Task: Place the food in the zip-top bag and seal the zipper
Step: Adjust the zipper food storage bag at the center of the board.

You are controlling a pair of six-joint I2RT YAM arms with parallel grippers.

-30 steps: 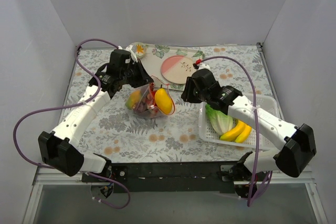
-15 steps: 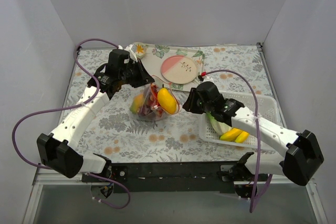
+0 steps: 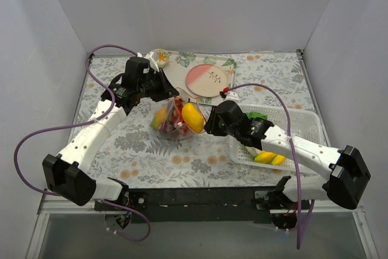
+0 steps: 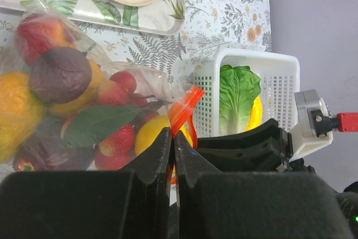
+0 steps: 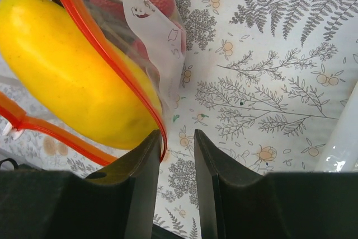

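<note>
Centrally placed item: zip-top bag (image 3: 171, 121), resting on the floral table cover (image 3: 200, 156), just in front of the tray (image 3: 182, 60).
Bag contents: food (image 4: 61, 76), red, orange and dark toy fruits packed together behind the clear film.
Zipper (image 5: 112, 62): red-orange strip along the bag mouth; its two runs stand apart, so the mouth is unsealed.
Yellow fruit (image 5: 67, 65): at the bag mouth, lying between the two runs of the strip.
Left gripper (image 4: 172, 138): clenched on the strip, which is pinched between fingers that are pressed together; positioned at the back corner of the bag's mouth.
Right gripper (image 5: 178, 138): released, with a narrow gap between the fingers and table cover visible through it. One run of the strip reaches the inner edge of one finger. Positioned just beside the bag on the basket side.
Basket (image 3: 303, 119): white, slotted, on the right of the table; contains lettuce (image 4: 238, 99) and bananas (image 3: 271, 157).
Plate (image 3: 206, 79): pink, lying on the tray.
</note>
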